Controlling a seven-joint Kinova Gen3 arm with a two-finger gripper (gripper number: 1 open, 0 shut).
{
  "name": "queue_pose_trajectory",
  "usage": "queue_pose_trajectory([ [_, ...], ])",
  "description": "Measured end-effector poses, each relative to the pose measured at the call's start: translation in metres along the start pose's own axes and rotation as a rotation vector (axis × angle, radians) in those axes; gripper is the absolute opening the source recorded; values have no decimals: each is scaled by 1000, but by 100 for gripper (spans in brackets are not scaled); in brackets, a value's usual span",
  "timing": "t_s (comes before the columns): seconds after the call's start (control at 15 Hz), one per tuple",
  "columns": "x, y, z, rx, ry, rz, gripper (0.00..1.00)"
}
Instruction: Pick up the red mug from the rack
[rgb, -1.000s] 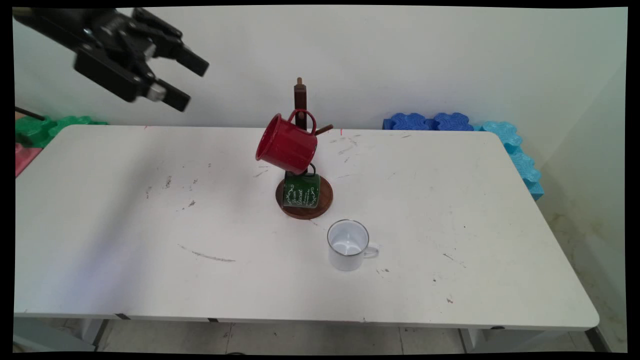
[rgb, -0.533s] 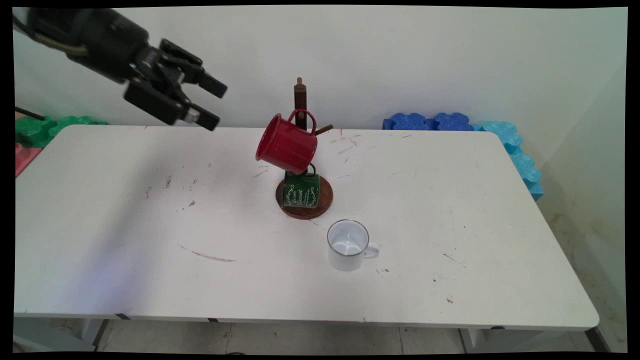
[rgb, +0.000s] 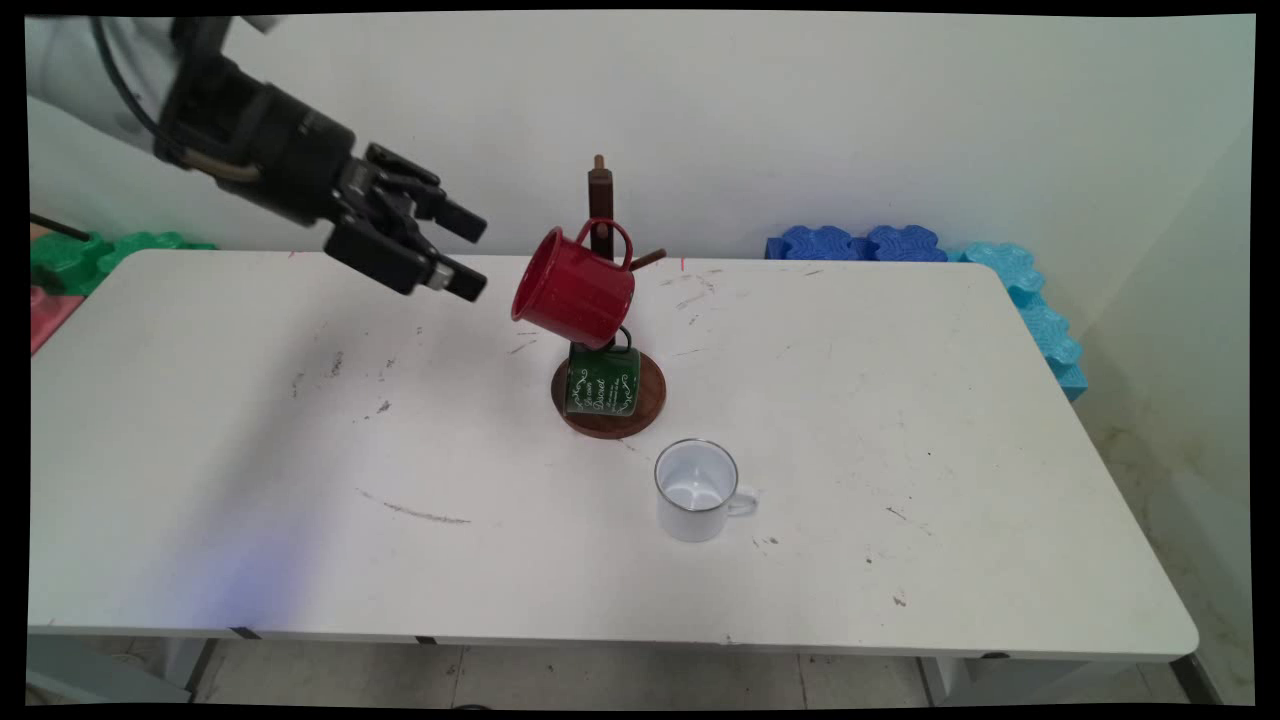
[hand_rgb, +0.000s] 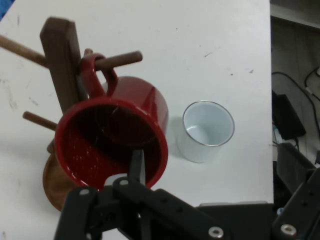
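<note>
Gripper (rgb: 478, 255) observed in the air just left of the mug tree (rgb: 600, 200), its fingers (rgb: 462, 220) spread apart and holding nothing, tips level with the open mouth of the red mug (rgb: 575, 288) and close to its rim. Red mug hangs tilted by its handle from an upper peg of the mug tree. Green mug (rgb: 602, 380) hangs directly below it, over the tree's round wooden base (rgb: 648, 400). White mug (rgb: 696, 490) stands upright on the table (rgb: 250, 450), just right of and in front of the mug tree's base, apart from it.
</note>
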Motion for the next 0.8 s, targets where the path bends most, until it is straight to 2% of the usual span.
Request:
queue_pose_trajectory([
  [0.4, -13, -7, 26, 13, 9, -67, 100],
  [0.8, -19, -10, 45, 6, 15, -136, 100],
])
